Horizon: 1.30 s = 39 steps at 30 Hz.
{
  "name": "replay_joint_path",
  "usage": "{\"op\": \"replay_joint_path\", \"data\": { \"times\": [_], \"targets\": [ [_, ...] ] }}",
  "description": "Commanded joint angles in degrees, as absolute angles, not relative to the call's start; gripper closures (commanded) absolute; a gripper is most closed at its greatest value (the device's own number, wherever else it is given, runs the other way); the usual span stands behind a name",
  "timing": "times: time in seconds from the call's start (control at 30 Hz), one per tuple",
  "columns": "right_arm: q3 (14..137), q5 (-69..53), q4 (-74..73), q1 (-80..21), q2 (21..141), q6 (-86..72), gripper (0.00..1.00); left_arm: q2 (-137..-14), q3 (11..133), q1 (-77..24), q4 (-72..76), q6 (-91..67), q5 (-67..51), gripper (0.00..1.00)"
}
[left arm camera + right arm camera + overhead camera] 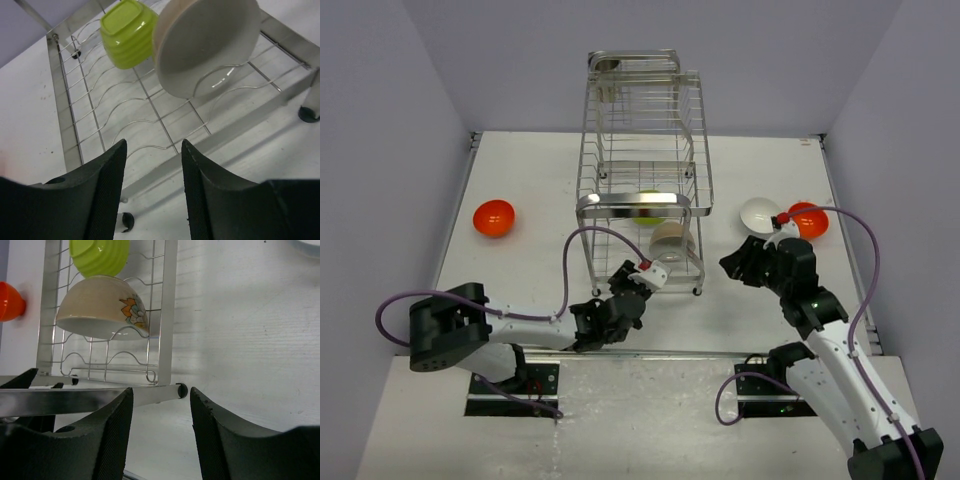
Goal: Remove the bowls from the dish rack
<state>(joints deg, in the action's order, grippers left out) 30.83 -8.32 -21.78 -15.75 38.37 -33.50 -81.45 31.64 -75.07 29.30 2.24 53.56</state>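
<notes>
The bowls are partly unloaded: an orange bowl [493,217], a white bowl [758,214] and a second orange bowl [810,220] are set on the table [540,170], the beige bowl [670,240] and the green bowl [650,205] are left in the dish rack [633,203], and the left gripper [153,145] and the right gripper [161,392] are held open, empty.

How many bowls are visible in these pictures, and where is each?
5. In the dish rack: beige bowl, lime-green bowl behind it. On the table: one orange bowl left of the rack, white bowl and second orange bowl right of it. None seems hidden.
</notes>
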Motion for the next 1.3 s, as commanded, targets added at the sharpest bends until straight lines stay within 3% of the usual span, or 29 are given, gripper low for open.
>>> {"op": "replay_joint_path", "data": {
  "times": [0.0,0.33,1.27],
  "targets": [
    [32.9,-6.9,-22.3,-15.9,37.3,-32.3,0.49,-80.8,32.5,-72.1,35.9,6.2,50.8,0.5],
    [33.9,-6.4,-22.8,-15.9,37.9,-32.0,0.49,-80.3,31.6,-69.6,42.2,6.4,43.8,0.41],
    [37.6,-4.5,-26.9,-15.9,36.0,-30.3,0.48,-92.4,33.6,-61.5,54.3,5.9,37.0,0.44]
  ]
}}
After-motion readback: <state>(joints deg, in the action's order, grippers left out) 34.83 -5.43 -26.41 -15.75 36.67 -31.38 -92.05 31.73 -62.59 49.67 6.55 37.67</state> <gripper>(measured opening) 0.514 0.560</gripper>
